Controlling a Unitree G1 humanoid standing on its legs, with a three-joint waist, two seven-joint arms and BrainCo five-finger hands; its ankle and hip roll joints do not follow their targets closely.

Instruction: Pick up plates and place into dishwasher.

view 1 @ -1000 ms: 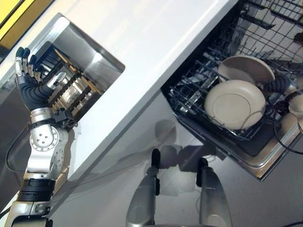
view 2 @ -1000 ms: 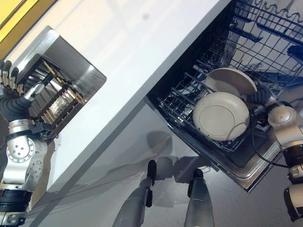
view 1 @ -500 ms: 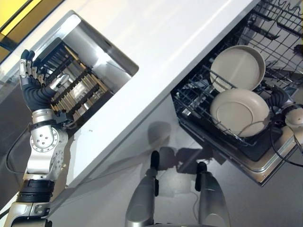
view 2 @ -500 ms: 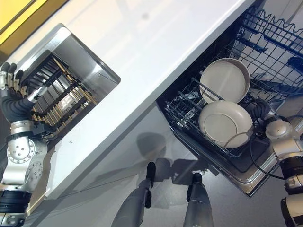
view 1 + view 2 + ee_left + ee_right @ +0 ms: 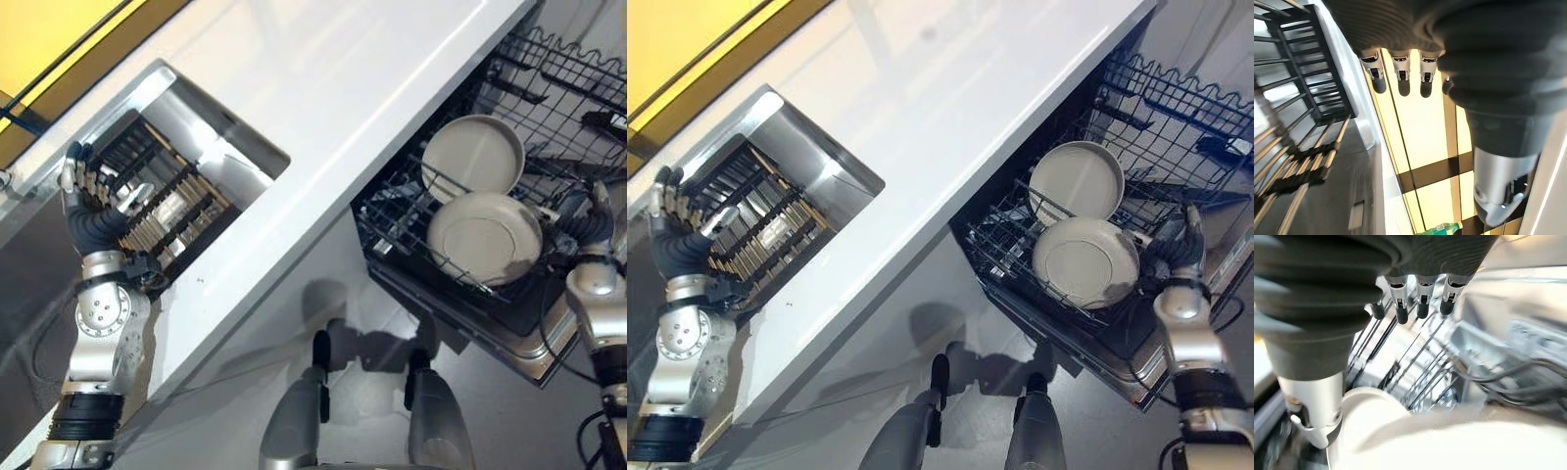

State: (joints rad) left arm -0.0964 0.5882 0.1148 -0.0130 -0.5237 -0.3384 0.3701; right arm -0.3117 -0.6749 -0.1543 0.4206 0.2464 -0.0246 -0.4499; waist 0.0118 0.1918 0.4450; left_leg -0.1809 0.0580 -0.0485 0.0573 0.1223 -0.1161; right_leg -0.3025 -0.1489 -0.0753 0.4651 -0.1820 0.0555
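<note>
Two beige plates stand on edge in the dishwasher's lower rack, the near plate in front of the far plate. My right hand is just to the right of the near plate, open, fingers straight and holding nothing. In the right wrist view the near plate's pale rim lies below the straight fingers, with rack wires past them. My left hand is raised and open at the far left edge of the sink, empty; its fingers are straight.
A steel sink set in the white counter holds a dark slatted drying rack. The dishwasher's lower rack is pulled out under the plates. The open door juts out low at the right.
The whole picture has shifted, so the camera moved. My right hand has come away from the far plate's edge to its right, fingers now straight. The left hand stays by the sink.
</note>
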